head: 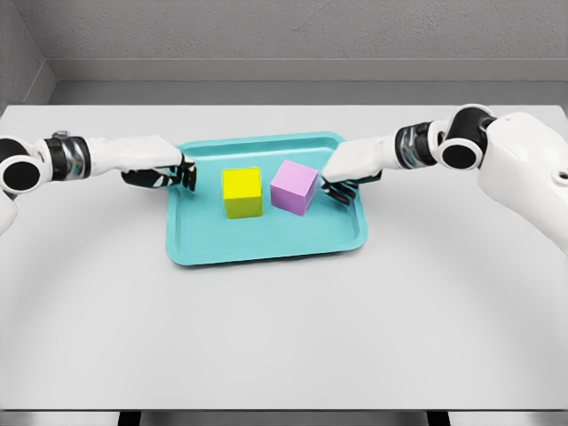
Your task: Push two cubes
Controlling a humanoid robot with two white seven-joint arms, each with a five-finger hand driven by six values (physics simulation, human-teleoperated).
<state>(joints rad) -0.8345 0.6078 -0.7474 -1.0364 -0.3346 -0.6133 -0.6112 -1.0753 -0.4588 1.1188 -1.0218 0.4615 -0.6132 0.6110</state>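
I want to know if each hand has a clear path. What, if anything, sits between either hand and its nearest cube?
Nothing visible. The left hand is at the tray's left rim, with bare tray floor between it and the yellow cube. The right hand is close beside the purple cube, nothing between.

The teal tray (pixel 266 244) looks like smooth plastic with a slight sheen. The yellow cube (pixel 241 193) and pink cube (pixel 295 186) are matt, as is the grey worktop (pixel 284 337).
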